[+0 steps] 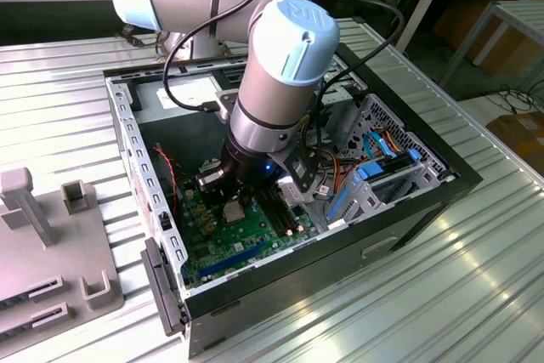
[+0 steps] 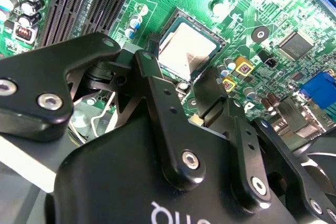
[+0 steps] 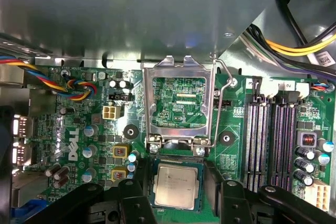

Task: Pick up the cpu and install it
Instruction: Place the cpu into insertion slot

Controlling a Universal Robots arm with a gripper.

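Clearly, in first wrist view: cpu point(image 3: 177, 187), seemingly seated, between parted pincer point(image 3: 177, 182).

Dull silver-grey metal top on cpu point(image 3: 177, 184), glossy green motherboard point(image 3: 233, 158), shiny bare-metal socket frame point(image 3: 148, 103), matt black jaws, ribbed pale metal bench point(image 1: 442, 295) with sheen

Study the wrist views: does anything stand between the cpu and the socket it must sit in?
Nothing visible does. The socket frame is swung open, and the cpu lies in the socket, under the gripper.
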